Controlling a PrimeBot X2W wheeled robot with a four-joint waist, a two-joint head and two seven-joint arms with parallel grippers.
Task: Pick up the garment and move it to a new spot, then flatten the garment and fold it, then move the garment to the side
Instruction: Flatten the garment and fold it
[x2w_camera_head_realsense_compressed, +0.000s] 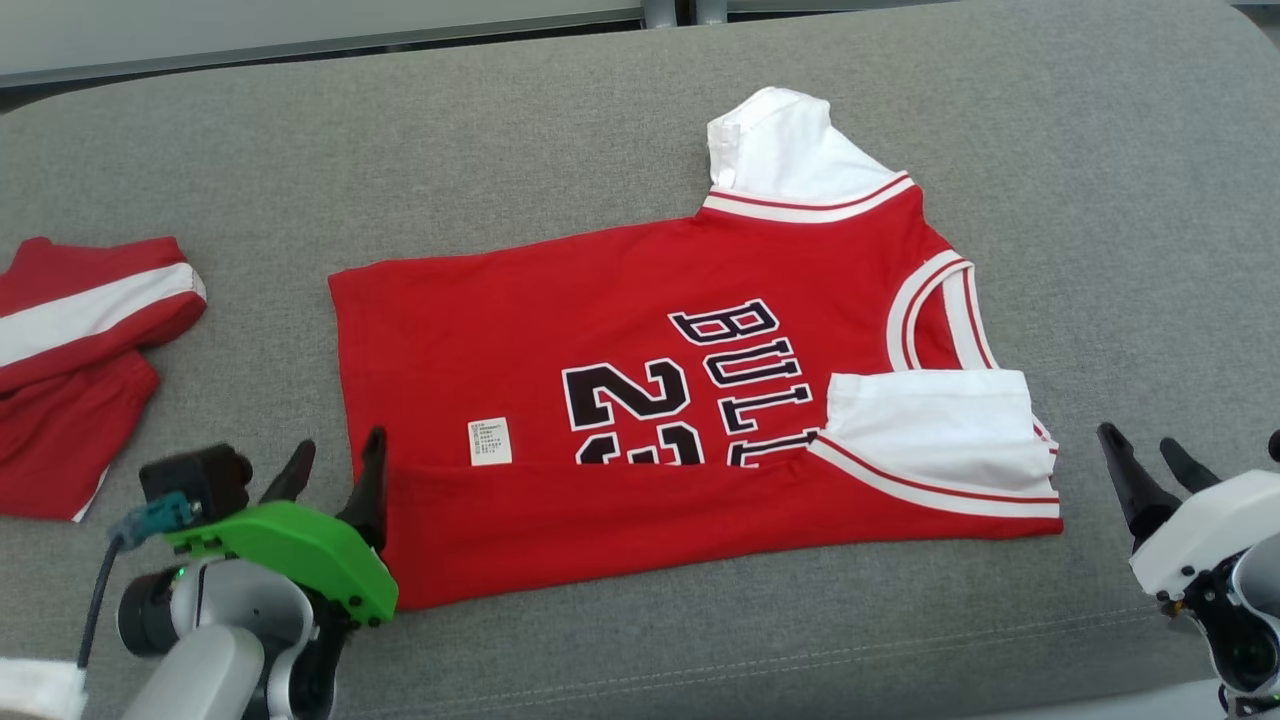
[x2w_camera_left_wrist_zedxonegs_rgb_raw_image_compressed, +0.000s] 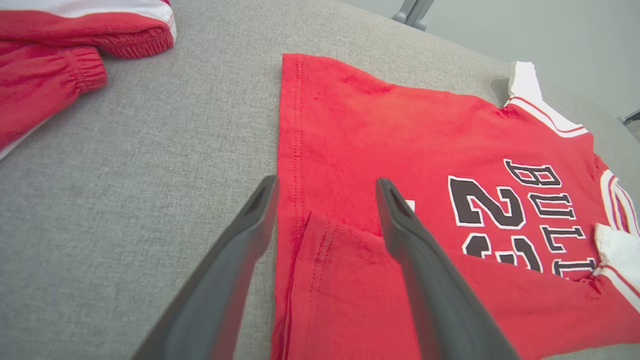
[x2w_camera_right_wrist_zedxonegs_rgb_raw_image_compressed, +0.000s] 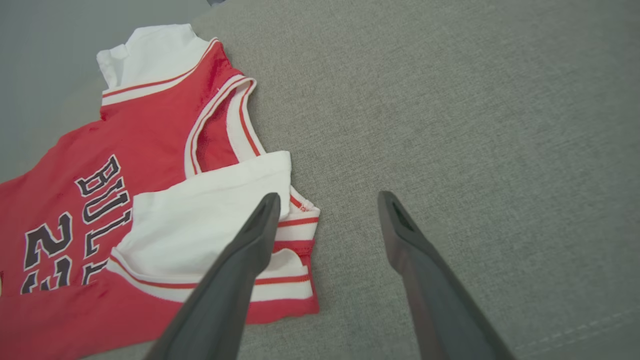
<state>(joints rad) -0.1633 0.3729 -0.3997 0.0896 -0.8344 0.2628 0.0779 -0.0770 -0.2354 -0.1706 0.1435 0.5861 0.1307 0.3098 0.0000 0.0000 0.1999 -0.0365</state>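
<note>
1. Surface (x2w_camera_head_realsense_compressed: 600, 130) — grey woven upholstery with a seam along its near edge; it carries everything listed below.
2. Jersey (x2w_camera_head_realsense_compressed: 560, 300) (x2w_camera_left_wrist_zedxonegs_rgb_raw_image_compressed: 375, 130) (x2w_camera_right_wrist_zedxonegs_rgb_raw_image_compressed: 150, 130) — red, trimmed in white, lying flat at the middle of the surface. Its hem points toward the left edge and its collar toward the right edge. The long side nearest the near edge is folded over onto the front and covers the lower part of the black number and lettering. The near white sleeve (x2w_camera_head_realsense_compressed: 930, 420) lies folded inward on the chest; the far sleeve (x2w_camera_head_realsense_compressed: 780, 140) sticks out toward the far edge.
3. Shorts (x2w_camera_head_realsense_compressed: 70, 400) (x2w_camera_left_wrist_zedxonegs_rgb_raw_image_compressed: 45, 75) — red with a white stripe, bunched at the left edge, well apart from the jersey.
4. Left gripper (x2w_camera_head_realsense_compressed: 338, 445) (x2w_camera_left_wrist_zedxonegs_rgb_raw_image_compressed: 326, 182) — near the near-left corner, at the hem end of the folded strip. Fingers spread apart, clasping nothing. In the left wrist view one finger stands over bare grey cloth and the other over the jersey, with the hem between them.
5. Right gripper (x2w_camera_head_realsense_compressed: 1138, 440) (x2w_camera_right_wrist_zedxonegs_rgb_raw_image_compressed: 328, 196) — toward the near-right corner, just beside the folded sleeve. Fingers spread apart and empty. In the right wrist view one finger overlaps the sleeve's edge and the other stands over bare surface.
6. Label (x2w_camera_head_realsense_compressed: 490, 441) — small, white, printed, on the red front just above the fold line, near the hem.
</note>
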